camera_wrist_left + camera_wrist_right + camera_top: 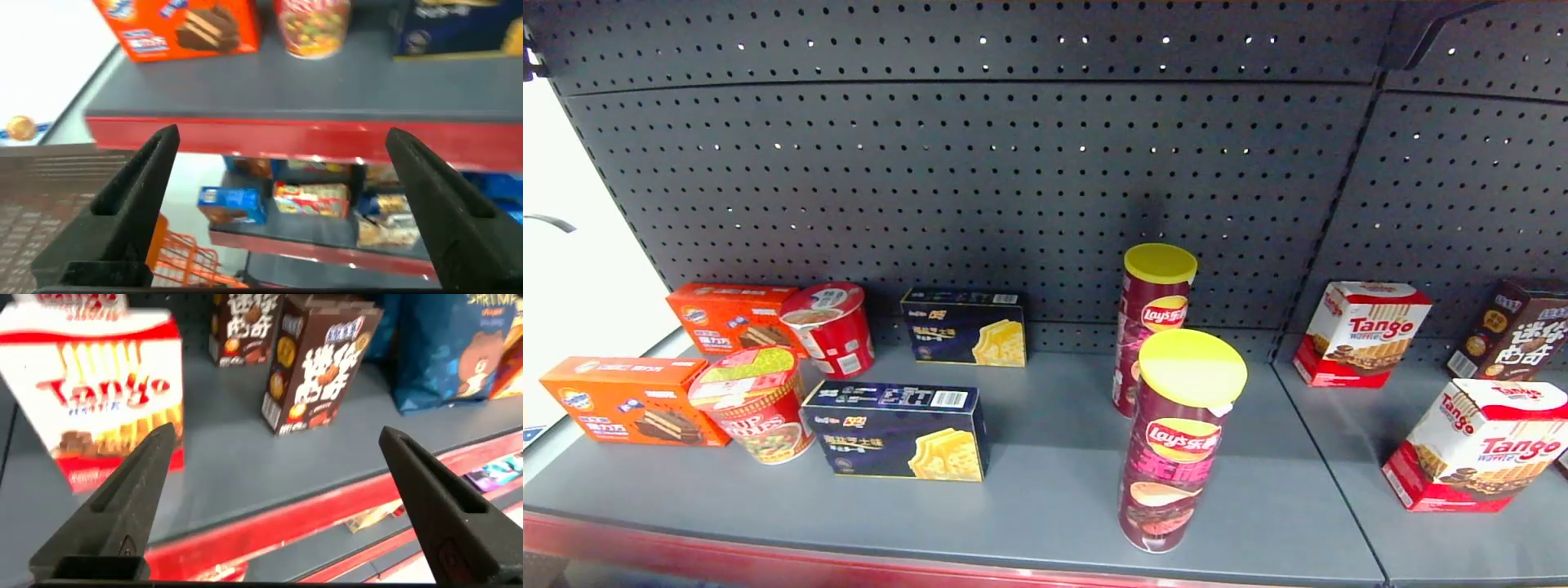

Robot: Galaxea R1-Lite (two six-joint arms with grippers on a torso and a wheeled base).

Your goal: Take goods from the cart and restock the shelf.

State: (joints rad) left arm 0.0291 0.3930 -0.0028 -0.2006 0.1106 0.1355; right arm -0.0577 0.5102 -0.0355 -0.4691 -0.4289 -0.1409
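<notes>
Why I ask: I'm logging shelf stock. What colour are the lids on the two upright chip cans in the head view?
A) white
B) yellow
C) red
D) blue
B: the front chip can and the rear chip can, both upright on the shelf, each carry a yellow lid.

Soft, even light covers the shelf (1054,482); the rear chip can (1156,318) shadows the pegboard (980,163) faintly. Glare whitens the head view's left edge, where lines bow.
</notes>
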